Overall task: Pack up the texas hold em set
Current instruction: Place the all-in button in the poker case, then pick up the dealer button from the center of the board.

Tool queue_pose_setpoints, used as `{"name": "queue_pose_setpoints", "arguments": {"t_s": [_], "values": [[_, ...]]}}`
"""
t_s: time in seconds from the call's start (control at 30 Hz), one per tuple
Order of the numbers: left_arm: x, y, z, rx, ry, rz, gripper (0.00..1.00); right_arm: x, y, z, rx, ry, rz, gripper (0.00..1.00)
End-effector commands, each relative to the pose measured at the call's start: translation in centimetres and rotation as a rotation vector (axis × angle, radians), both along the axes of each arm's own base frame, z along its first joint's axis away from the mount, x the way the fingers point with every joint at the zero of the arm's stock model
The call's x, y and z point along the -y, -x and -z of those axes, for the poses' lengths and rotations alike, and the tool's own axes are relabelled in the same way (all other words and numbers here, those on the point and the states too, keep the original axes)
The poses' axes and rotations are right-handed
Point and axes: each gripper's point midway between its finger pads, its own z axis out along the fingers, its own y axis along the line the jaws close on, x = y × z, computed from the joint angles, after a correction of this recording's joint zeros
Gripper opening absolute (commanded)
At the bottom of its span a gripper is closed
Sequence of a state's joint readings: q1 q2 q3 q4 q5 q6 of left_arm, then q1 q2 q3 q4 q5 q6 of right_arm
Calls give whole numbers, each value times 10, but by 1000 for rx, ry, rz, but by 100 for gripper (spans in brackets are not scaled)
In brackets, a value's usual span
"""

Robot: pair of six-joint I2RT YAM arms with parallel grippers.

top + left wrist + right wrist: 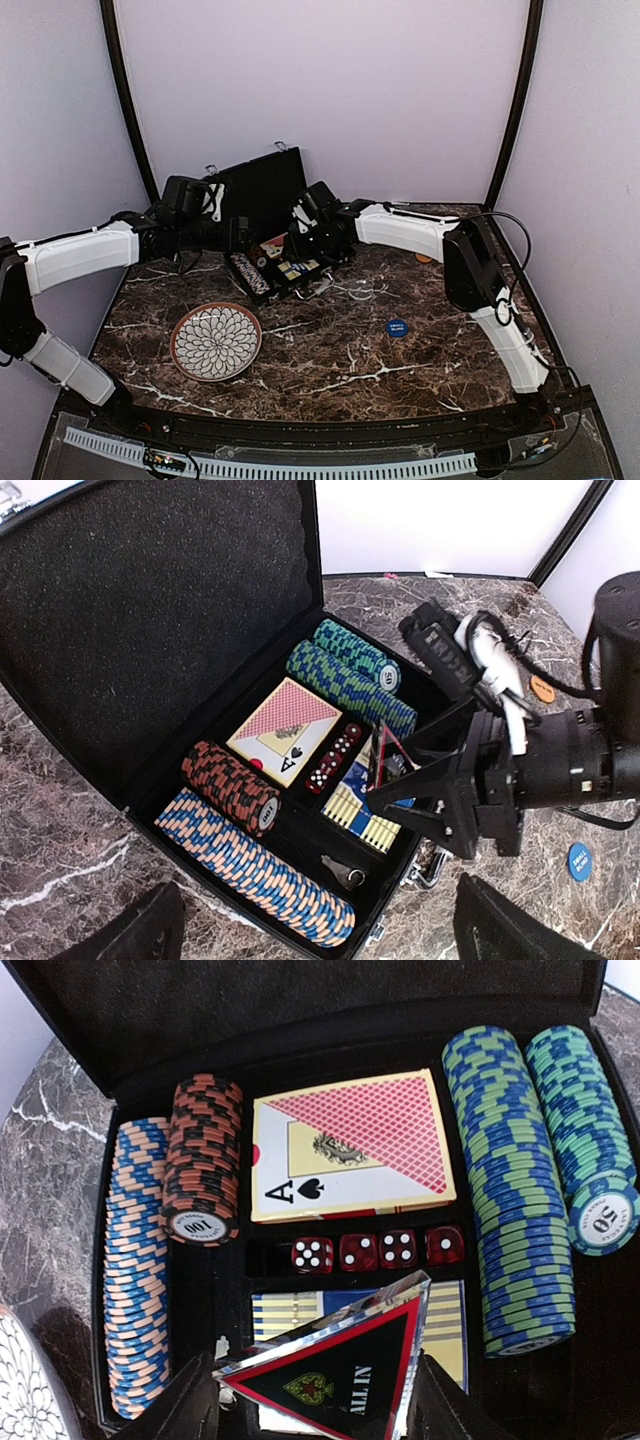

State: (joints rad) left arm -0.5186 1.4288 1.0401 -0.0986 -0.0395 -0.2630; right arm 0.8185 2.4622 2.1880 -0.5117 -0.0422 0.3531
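Toward the upper centre of the top view, briefcase: open on the table, foam-lined lid upright at the back.
Left of the right wrist view: I see a long row of blue-and-orange chips beside a shorter black-and-orange row.
Middle: red-backed card deck with an ace of spades showing. Red dice sit in a line below it, then a blue-and-yellow deck.
Right: two rows of green-and-blue chips.
Right gripper: clamped on a triangular ALL IN plaque, tilted over the blue-and-yellow deck (touching or not, I can't tell).
Left gripper: fingers spread wide, nothing between them.
Table: dark brown marble with white veins, pale walls behind.
Loose: blue button at lower right, orange button by the right arm, patterned plate at lower left.
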Motion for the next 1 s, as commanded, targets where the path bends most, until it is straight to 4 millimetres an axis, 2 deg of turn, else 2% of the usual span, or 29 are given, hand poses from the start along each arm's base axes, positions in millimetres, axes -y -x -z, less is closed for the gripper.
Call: {"name": "queue_pose_setpoints", "arguments": {"t_s": [0.0,0.13,0.23,0.37,0.5,0.6,0.77,0.8,0.83,0.87,0.9,0.93,0.97], "values": [[-7,5,-15,42,3,3,96,-11,-1,0,4,-28,-13,57],[-5,6,-13,40,1,16,98,-13,1,0,-8,-39,-24,69],[-3,7,-11,36,3,32,99,-13,2,-11,8,-52,-28,78],[7,11,-15,47,50,82,99,-8,2,-37,46,-76,-30,88],[25,14,-13,35,106,162,99,12,3,-68,87,-105,-6,95],[43,12,-19,29,158,231,99,41,3,-89,126,-120,36,98],[82,13,-7,9,116,338,99,103,1,-117,158,-176,120,99],[93,15,1,-3,100,359,99,116,1,-119,158,-183,142,98],[99,13,-2,8,96,361,99,130,0,-120,164,-184,169,99],[110,15,8,-9,81,385,99,146,-1,-118,169,-176,204,99],[118,12,5,1,79,395,99,162,-1,-117,179,-163,241,99],[130,14,19,-18,59,420,99,178,-2,-114,187,-148,276,99],[138,11,14,-2,57,428,99,194,-2,-109,188,-126,316,99]]}}
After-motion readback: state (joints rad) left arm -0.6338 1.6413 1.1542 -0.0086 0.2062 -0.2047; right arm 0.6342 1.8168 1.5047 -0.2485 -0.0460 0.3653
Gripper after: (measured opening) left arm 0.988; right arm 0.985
